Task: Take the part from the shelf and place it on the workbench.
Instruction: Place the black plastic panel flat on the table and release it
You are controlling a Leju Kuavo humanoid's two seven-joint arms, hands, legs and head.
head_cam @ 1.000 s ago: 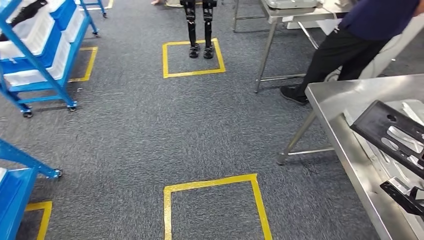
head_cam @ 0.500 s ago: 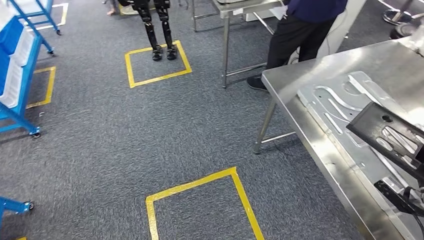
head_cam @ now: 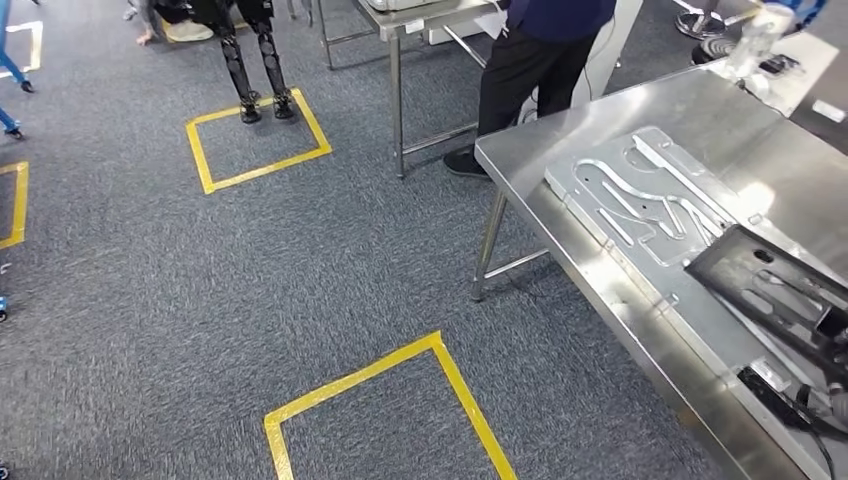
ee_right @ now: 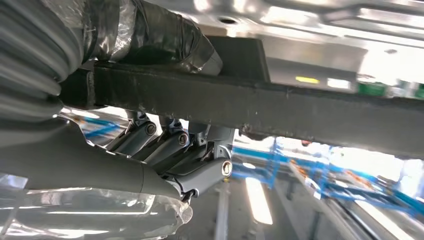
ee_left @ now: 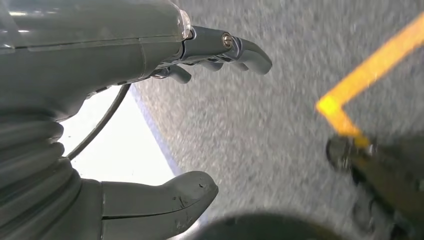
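Observation:
The part (head_cam: 768,284) is a flat black frame with slots. It hangs tilted just above the right end of the steel workbench (head_cam: 560,135). In the right wrist view my right hand (ee_right: 165,150) grips the part's black bar (ee_right: 280,110), a taped thumb on one side and the fingers curled under the other. A silver plate with curved cut-outs (head_cam: 640,195) lies on the workbench beside the part. My left hand (ee_left: 115,55) holds nothing; its fingers and thumb are spread over the grey carpet.
A person in dark trousers (head_cam: 535,60) stands at the workbench's far corner, next to a second steel table (head_cam: 400,25). Another robot's legs (head_cam: 255,65) stand on a yellow floor square. A nearer yellow tape square (head_cam: 440,365) marks the carpet.
The camera has turned right: the floor and shelves slid left, the blue shelves nearly out of the picture, and the workbench takes more of it. The part stays in my right hand.

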